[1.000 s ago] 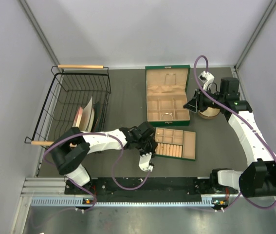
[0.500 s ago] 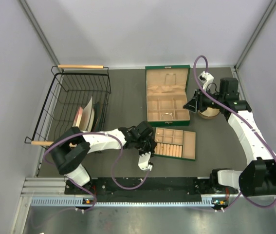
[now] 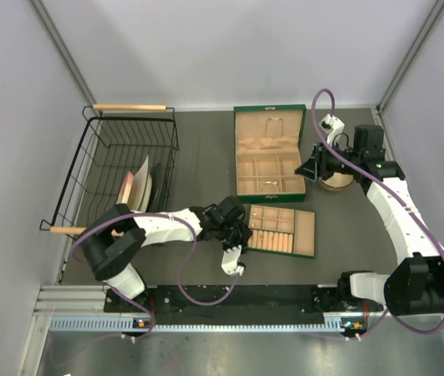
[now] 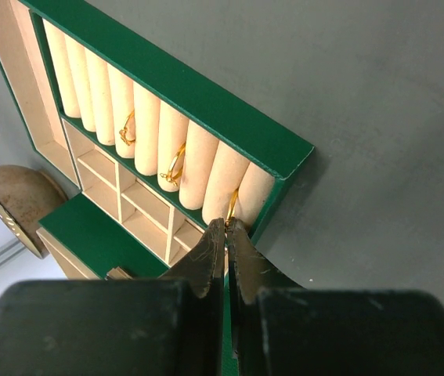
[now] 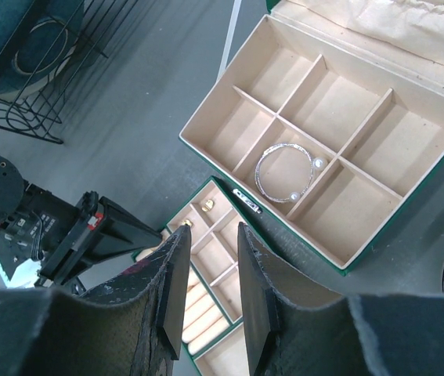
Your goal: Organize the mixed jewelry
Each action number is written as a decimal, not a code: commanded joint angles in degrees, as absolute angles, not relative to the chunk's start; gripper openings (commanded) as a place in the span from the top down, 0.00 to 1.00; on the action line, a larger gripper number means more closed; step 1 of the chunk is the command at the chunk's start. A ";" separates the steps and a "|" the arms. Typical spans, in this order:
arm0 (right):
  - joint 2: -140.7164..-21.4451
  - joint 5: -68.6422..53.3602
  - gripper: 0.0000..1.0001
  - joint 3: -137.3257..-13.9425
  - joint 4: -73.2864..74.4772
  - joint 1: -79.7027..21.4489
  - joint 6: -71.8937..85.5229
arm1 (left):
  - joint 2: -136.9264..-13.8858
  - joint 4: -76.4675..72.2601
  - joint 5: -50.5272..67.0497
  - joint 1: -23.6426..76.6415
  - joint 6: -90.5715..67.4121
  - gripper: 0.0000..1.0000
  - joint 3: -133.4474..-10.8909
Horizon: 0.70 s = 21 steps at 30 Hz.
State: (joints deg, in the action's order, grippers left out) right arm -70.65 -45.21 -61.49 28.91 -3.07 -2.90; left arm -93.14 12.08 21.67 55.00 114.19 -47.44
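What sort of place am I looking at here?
Probably a robotics lab test cell, not a home or shop: a left arm and right arm bolted to a metal rail, blank grey walls closing in the table, and staged props, a jewelry box and wire basket.

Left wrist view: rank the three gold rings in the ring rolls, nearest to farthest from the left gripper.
1. end ring: at the left gripper's closed fingers, last groove of the ring rolls.
2. middle ring: up-left of the first.
3. far ring: farther up-left still.
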 commanded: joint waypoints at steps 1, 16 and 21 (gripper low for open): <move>-70.31 -46.67 0.69 -61.61 26.98 -1.85 -3.08 | -92.99 13.97 22.06 55.11 150.82 1.00 -45.88; -70.49 -47.37 0.69 -61.35 26.90 -0.88 -3.08 | -95.71 17.58 17.84 57.22 150.56 1.00 -48.16; -70.49 -47.81 0.69 -61.26 27.07 -0.53 -2.99 | -96.59 17.66 15.48 58.27 150.38 1.00 -48.86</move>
State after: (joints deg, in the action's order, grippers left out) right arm -70.67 -46.04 -61.49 28.86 -1.67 -2.83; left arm -94.15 12.84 17.67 57.30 114.32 -48.34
